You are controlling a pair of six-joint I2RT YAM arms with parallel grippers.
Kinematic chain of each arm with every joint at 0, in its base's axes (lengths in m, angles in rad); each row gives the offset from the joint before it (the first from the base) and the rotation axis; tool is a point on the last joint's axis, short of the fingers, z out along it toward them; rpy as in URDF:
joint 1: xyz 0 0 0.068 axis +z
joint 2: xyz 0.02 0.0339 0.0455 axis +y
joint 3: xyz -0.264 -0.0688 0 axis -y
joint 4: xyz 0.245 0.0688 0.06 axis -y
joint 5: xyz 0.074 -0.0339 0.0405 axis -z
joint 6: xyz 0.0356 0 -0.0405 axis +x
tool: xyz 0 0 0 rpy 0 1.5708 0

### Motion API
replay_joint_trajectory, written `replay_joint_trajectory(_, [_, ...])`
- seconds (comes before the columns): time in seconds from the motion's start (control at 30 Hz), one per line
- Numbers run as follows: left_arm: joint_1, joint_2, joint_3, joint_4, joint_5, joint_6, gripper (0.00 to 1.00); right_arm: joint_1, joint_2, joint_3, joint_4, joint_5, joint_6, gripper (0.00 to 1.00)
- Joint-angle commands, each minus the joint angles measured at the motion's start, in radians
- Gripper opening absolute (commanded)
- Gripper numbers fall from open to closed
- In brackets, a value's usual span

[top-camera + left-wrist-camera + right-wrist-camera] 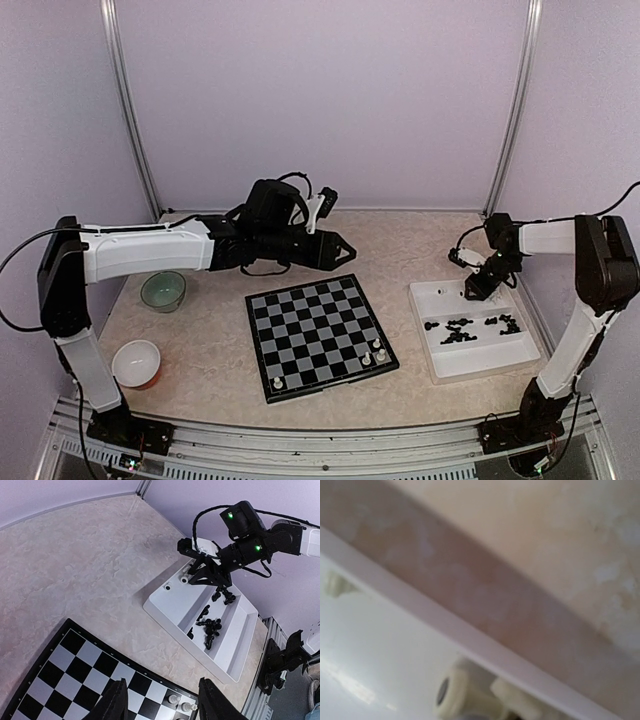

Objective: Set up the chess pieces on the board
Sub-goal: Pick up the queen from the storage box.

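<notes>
The board [320,335] lies mid-table with a few cream pieces [366,358] on its near rows: one at the left corner, the others by the right corner. The left gripper [162,705] hangs above the board's far edge, fingers [117,702] spread, nothing between them. The right gripper [470,288] is low over the tray's [480,360] far-left corner beside two loose cream pieces [167,586] — its fingers are partly parted. Black pieces [460,330] lie heaped in the tray.

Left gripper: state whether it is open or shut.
Open: the black fingers of the left gripper stand apart, with the black-and-grey chessboard visible through the empty gap.
</notes>
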Motion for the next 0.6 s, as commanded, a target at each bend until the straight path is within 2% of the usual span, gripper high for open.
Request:
replay_joint_trajectory(0.0, [-0.005, 0.024, 0.023, 0.032, 0.029, -0.012, 0.49, 0.006, -0.009, 0.019, 0.025, 0.024, -0.015, 0.30])
replay_joint_trajectory(0.3, [-0.006, 0.037, 0.021, 0.045, 0.048, -0.022, 0.49, 0.022, -0.057, 0.043, -0.021, 0.028, -0.027, 0.30])
replay_joint_trajectory(0.57, [-0.007, 0.050, 0.023, 0.049, 0.066, -0.030, 0.49, 0.022, 0.011, 0.045, -0.005, 0.029, -0.035, 0.32])
